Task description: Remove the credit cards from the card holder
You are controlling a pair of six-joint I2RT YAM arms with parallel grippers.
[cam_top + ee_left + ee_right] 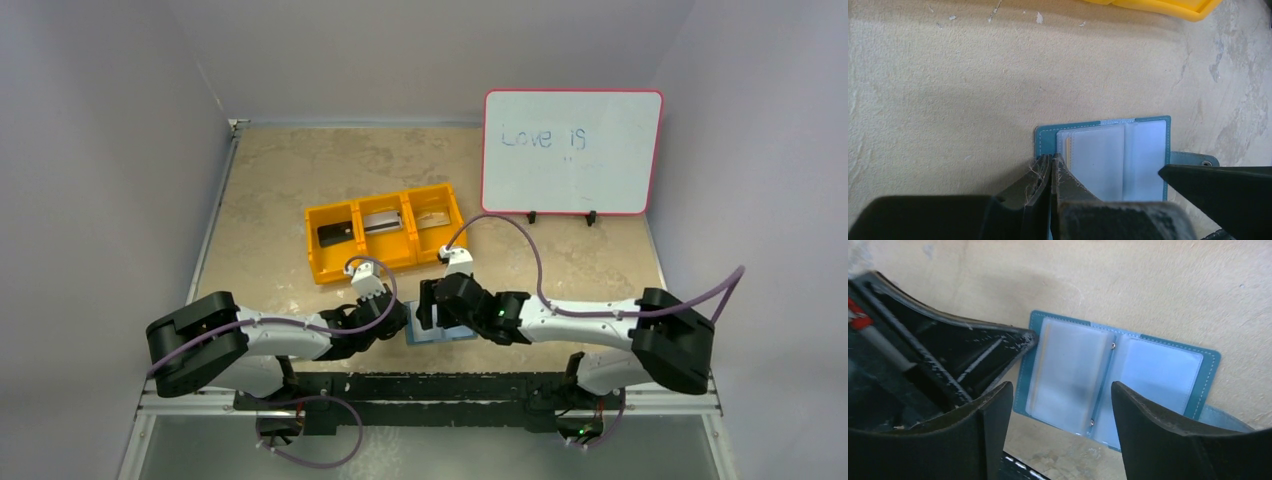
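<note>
The teal card holder (447, 336) lies open and flat on the table between my two grippers, its pale pockets facing up. It also shows in the left wrist view (1108, 155) and the right wrist view (1153, 370). A thin tan strip (1068, 150) shows in its left pocket. My left gripper (1051, 159) is shut, with its tips on the holder's left edge. My right gripper (1060, 387) is open and empty, just above the holder's pages. Three cards lie in the orange bin: black (335, 232), silver-grey (380, 222) and tan (432, 220).
The orange three-compartment bin (322, 272) stands just beyond the grippers; its corner shows in the left wrist view (1158, 6). A whiteboard (570, 150) with writing stands at the back right. Grey walls close in both sides of the table.
</note>
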